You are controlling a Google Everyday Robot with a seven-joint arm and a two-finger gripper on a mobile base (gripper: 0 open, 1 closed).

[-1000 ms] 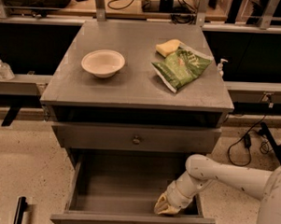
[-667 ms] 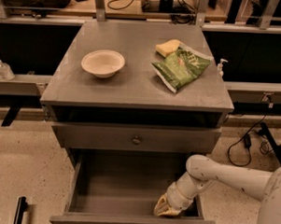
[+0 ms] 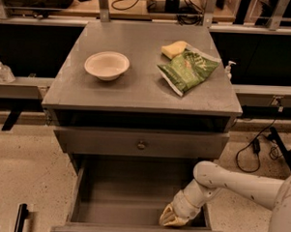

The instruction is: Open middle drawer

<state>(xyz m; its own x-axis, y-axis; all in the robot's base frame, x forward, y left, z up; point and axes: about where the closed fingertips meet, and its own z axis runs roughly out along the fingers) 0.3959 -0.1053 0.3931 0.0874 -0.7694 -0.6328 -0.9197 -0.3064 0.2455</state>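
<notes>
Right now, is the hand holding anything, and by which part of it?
It cannot be told. The hand sits low inside the open drawer, close behind its front board; no clear hold shows.

Elbowed white arm [image 3: 229, 182], end effector [image 3: 172, 217] low, leftward

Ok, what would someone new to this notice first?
The pulled-out grey wooden drawer low in the view, with the robot's white arm reaching in and its gripper at the front right corner. Above, the grey cabinet top carries a white round bowl and a crinkled green snack bag.
</notes>
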